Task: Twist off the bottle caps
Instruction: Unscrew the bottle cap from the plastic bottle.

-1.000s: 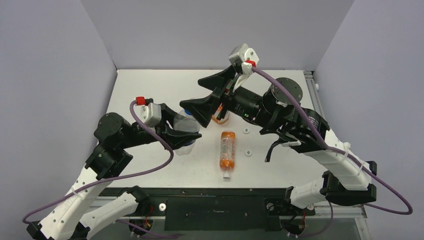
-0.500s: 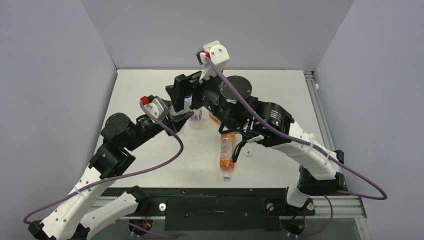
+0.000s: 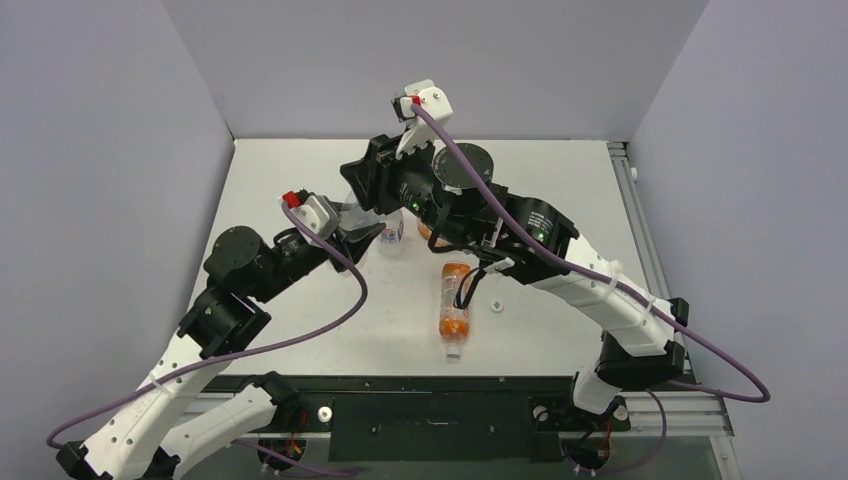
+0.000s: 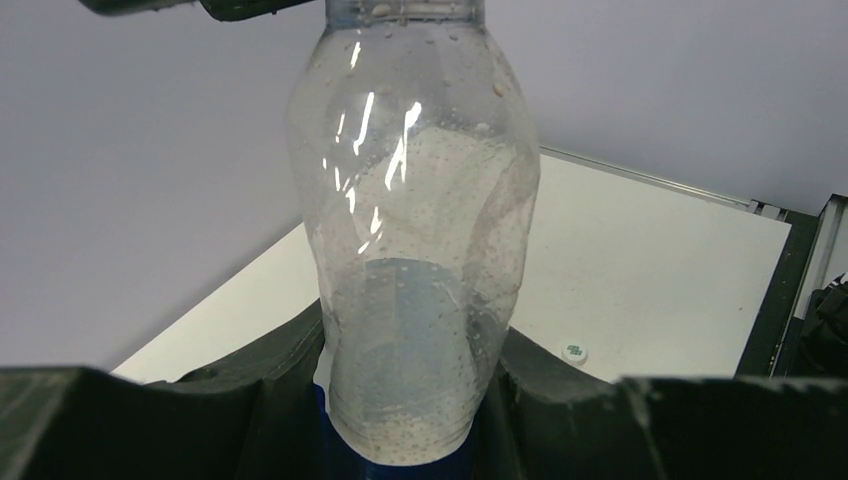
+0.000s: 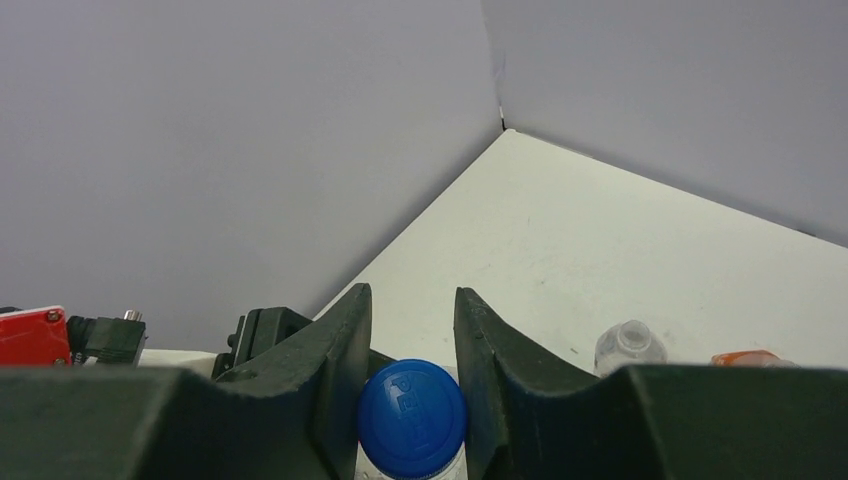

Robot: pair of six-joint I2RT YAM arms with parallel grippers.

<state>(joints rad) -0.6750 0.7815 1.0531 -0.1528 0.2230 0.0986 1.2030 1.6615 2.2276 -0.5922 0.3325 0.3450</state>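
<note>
Left wrist view: the left gripper [image 4: 410, 385] is pinched on the lower body of the clear bottle [image 4: 415, 220] and holds it upright, in my judgement as an anchor against twisting. Right wrist view: the blue cap [image 5: 412, 408] on that bottle sits low between the fingers of the right gripper [image 5: 411, 300], closely flanked on both sides. Whether the pads bite cannot be told. Farther off, a loose white cap [image 4: 574, 351] lies on the table [image 4: 650, 260].
</note>
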